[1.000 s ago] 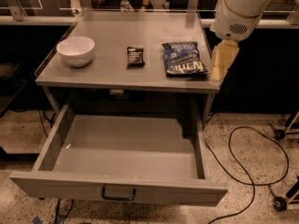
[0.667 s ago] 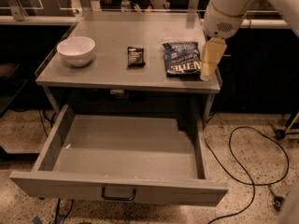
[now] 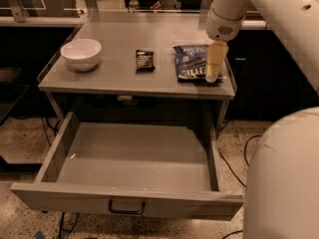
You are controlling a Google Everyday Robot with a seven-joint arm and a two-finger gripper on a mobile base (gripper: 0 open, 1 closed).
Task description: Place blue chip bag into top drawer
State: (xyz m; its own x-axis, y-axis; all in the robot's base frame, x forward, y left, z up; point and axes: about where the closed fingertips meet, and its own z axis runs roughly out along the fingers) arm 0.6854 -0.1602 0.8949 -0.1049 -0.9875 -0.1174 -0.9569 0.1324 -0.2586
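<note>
The blue chip bag (image 3: 192, 61) lies flat on the right side of the grey table top (image 3: 124, 78). My gripper (image 3: 214, 72) hangs from the white arm at the bag's right edge, its cream fingers (image 3: 215, 59) pointing down over the bag. The top drawer (image 3: 129, 168) is pulled out wide below the table and is empty, with a dark pull handle (image 3: 126, 209) at the centre of its front panel.
A small black wrapped bar (image 3: 144, 59) lies in the middle of the table top. A white bowl (image 3: 81, 54) stands at the left. My white arm fills the right side. Cables lie on the speckled floor (image 3: 234, 153).
My gripper has moved left and towards the bag, from beside the table's right edge to over the bag's right edge. The bag, bar and bowl have not moved.
</note>
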